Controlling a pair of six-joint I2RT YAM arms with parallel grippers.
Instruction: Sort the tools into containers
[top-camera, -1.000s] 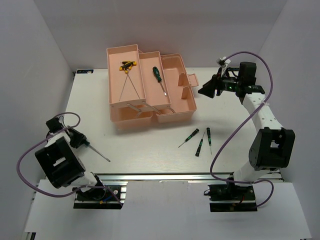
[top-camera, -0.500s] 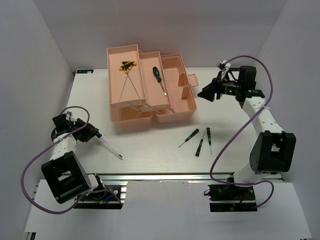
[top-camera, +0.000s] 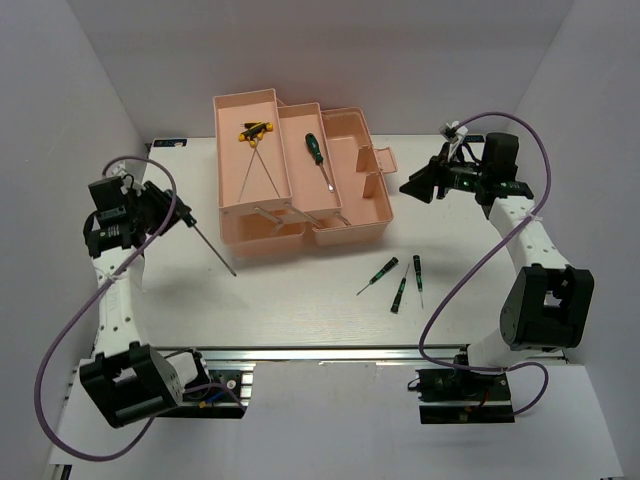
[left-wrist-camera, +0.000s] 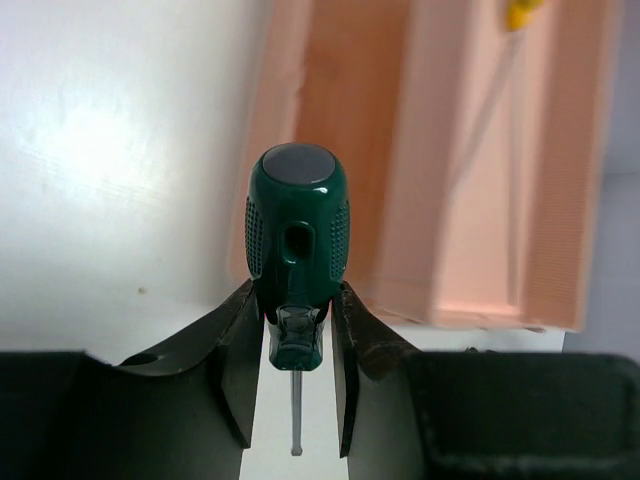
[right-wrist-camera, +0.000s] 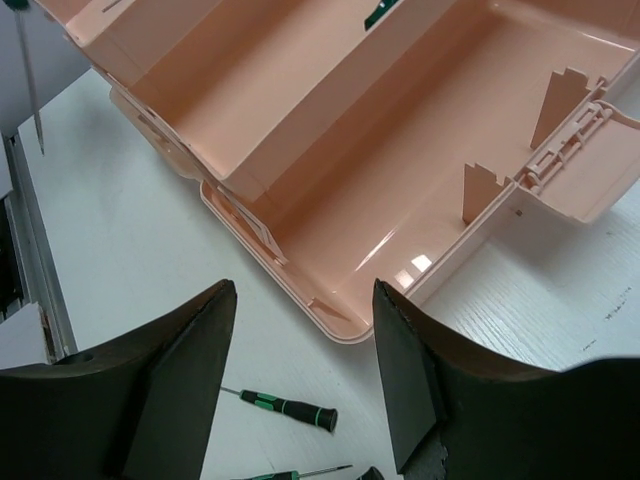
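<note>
1. Lately my left gripper (left-wrist-camera: 297, 300) had swung up from the near-left corner of the table (top-camera: 300, 310) toward the left flank of the toolbox (top-camera: 345, 237); its jaws were closed narrow on the large green-handled screwdriver (left-wrist-camera: 297, 235), pinching it at the neck of the handle, with the shaft slanting down toward the table, clear of the box.
2. So, by my judgement, the pick was done and only the carry and the drop remained for this tool; my wrist view showed the pink tray wall just beyond the handle, so the tool was near the box but not yet over any tray.
3. Inside the toolbox nothing had shifted; the yellow-handled rods (top-camera: 256, 130) lay in the left tray, and another green screwdriver (top-camera: 318, 160) lay in the middle one.
4. Further right, the three small screwdrivers (top-camera: 400, 290) stayed on the table in front of the box, untouched and still to be sorted.
5. My right gripper (top-camera: 410, 186) had barely moved; it hovered beside the box's right end, jaws wide and holding nothing.
</note>
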